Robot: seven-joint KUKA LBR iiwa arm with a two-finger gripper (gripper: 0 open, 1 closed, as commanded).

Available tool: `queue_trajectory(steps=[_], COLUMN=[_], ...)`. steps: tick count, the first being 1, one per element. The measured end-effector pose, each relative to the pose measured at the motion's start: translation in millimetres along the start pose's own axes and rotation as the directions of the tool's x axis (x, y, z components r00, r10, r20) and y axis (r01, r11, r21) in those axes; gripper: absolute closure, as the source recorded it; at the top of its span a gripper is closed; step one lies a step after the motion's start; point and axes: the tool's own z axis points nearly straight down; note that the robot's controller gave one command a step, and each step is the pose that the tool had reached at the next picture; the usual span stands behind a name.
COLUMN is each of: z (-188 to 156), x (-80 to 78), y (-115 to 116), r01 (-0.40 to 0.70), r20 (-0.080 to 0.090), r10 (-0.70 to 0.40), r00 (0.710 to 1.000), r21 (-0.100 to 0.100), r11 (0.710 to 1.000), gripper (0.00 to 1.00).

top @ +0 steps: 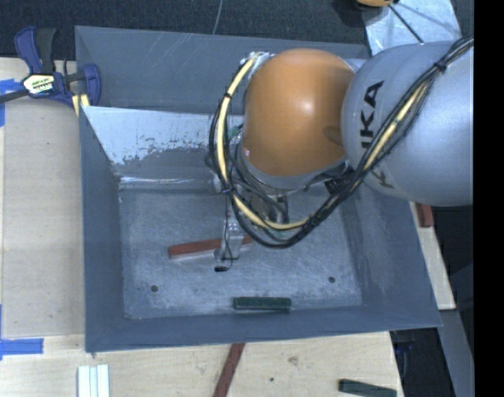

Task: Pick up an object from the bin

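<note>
A flat reddish-brown strip (195,249) lies on the bin floor, left of centre. My gripper (226,255) reaches down to the strip's right end, its fingertips at or just above the floor there. The strip passes under or between the fingers; I cannot tell which. A dark green bar (262,304) lies near the front wall, apart from the gripper.
The arm with its orange dome and cables covers the bin's right and back middle. The floor's left half holds nothing but the strip.
</note>
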Motion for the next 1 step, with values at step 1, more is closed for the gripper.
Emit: queue_trajectory(steps=[1], z=[38.5], x=[-9.2], y=[0.5], r01=[0.056], r20=[0.007], r10=[-0.056], r00=[0.998], r21=[-0.001], r11=[0.998], gripper=[0.0])
